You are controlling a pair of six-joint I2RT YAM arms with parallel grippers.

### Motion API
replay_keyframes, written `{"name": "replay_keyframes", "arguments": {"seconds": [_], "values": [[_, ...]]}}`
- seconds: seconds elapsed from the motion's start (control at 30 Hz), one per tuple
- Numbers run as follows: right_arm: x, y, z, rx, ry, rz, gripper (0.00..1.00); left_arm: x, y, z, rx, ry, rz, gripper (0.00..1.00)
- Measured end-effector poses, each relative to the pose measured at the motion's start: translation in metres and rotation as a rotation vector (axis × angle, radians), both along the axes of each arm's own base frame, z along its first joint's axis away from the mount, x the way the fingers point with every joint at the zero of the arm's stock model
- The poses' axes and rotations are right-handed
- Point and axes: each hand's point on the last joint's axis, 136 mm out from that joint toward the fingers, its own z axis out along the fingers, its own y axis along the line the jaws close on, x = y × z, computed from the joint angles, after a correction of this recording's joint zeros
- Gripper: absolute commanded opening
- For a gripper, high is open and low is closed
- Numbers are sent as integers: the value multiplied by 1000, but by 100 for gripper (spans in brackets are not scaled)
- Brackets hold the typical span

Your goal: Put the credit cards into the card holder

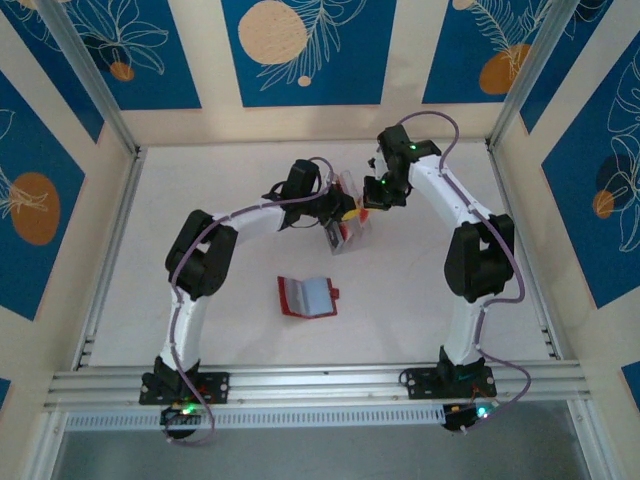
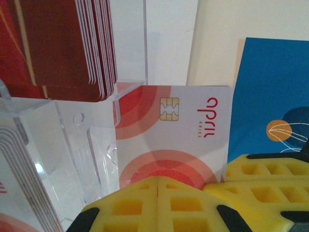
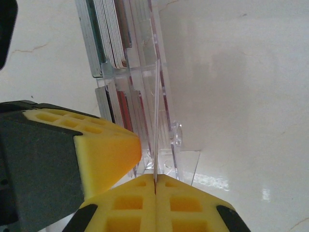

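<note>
The card holder point(image 1: 307, 296), a red wallet, lies open on the white table in front of the arms. Both grippers meet over a clear plastic box point(image 1: 350, 228) that holds stacks of credit cards point(image 2: 63, 43). My right gripper point(image 3: 155, 186) is shut on a white credit card point(image 3: 157, 121) seen edge-on above the box. In the left wrist view that credit card point(image 2: 183, 130) faces me, with red arcs and a chip. My left gripper point(image 2: 158, 193) is shut with nothing between its pads, just in front of the card. The right gripper's fingers point(image 2: 270, 176) show beside it.
The clear box point(image 2: 72, 145) has several upright dividers with packed cards point(image 3: 108, 34) in its compartments. Aluminium rails point(image 1: 320, 382) frame the table, and blue patterned panels point(image 1: 300, 50) stand behind. Bare white table surface point(image 1: 420, 290) lies around the wallet.
</note>
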Motion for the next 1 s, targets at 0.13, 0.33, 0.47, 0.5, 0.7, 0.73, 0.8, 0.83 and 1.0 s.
{"name": "replay_keyframes", "arguments": {"seconds": [0.13, 0.33, 0.47, 0.5, 0.7, 0.73, 0.8, 0.83, 1.0], "values": [[2, -1, -7, -48, -6, 20, 0, -1, -1, 1, -5, -1, -6, 0], [3, -2, -7, -95, -28, 47, 0, -1, -1, 1, -6, 0, -9, 0], [3, -2, -7, -107, -34, 58, 0, -2, -2, -4, -5, 5, -13, 0], [3, -2, -7, -107, -35, 60, 0, -2, -2, -5, -4, 7, -14, 0], [2, 2, -7, -81, -26, 65, 0, -3, -6, -10, -2, 16, -25, 0], [2, 3, -7, -74, -23, 62, 1, -3, -8, -11, -2, 17, -28, 0], [2, 3, -7, -63, -18, 56, 3, -4, -13, -13, -8, 19, -43, 0], [2, 2, -8, -59, -14, 50, 5, -3, -14, -13, -10, 20, -48, 0], [3, -1, -9, -30, 6, 31, 12, -2, -16, -13, -14, 20, -52, 0]]}}
